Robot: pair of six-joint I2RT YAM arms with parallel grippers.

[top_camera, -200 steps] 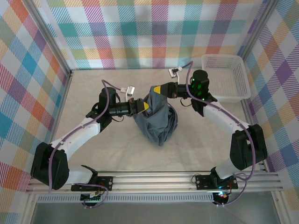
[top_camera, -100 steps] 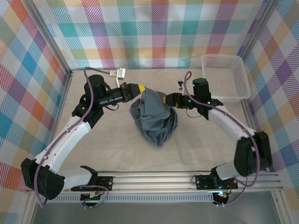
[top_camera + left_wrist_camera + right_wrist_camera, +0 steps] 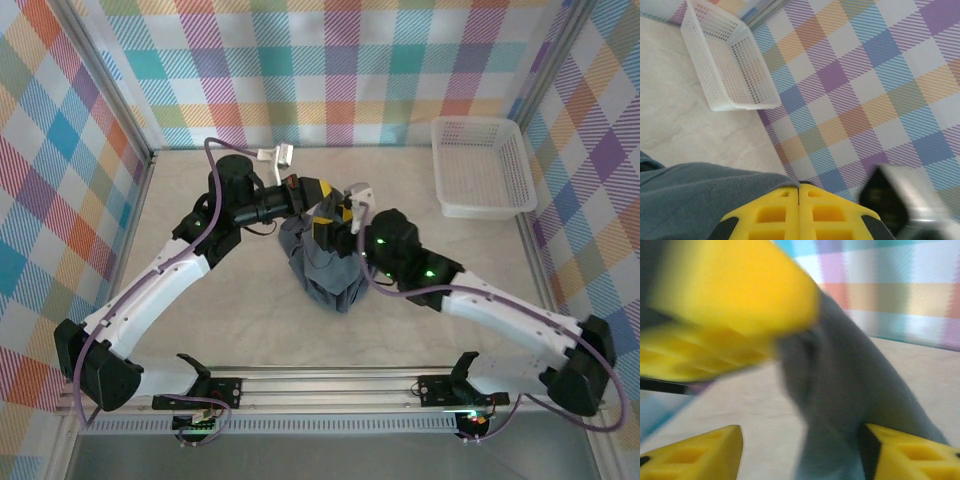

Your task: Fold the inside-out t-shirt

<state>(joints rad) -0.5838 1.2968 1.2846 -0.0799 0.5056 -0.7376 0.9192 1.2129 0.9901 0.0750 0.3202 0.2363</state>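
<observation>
**Item:** one dark slate-grey t-shirt point(image 3: 330, 268), inside out, unfolded, bunched in a heap at mid-table.

**Handling note (my judgement):** the step in hand looks like a regrasp to open the bundle out.
- The left gripper point(image 3: 320, 192) should hold its pinch firm and high.
- The right gripper point(image 3: 338, 215) would do best to find a hem or shoulder seam and take one layer rather than a wad.
- It should shut fully before drawing off toward 3 o'clock, so the cloth spreads over the table point(image 3: 200, 330) instead of twisting.
- Risks: catching several layers at once, or knocking the other arm's fingers, which sit very near.

**Positions, left to right:**
1. Left gripper: clenched. Its yellow fingers point(image 3: 775, 216) are pressed flat together with the shirt's upper edge caught there.
2. T-shirt: seen from above, it drapes from the left gripper toward 5 o'clock, and its lower bulk appears to rest on the table.
3. Right gripper: released, jaws standing apart. In its wrist view a ridge of grey cloth rises between the fingers toward 12 o'clock. The blur hides whether the pads touch it.
4. White mesh basket point(image 3: 480, 165): at 2 o'clock from the shirt, well apart from it.
</observation>
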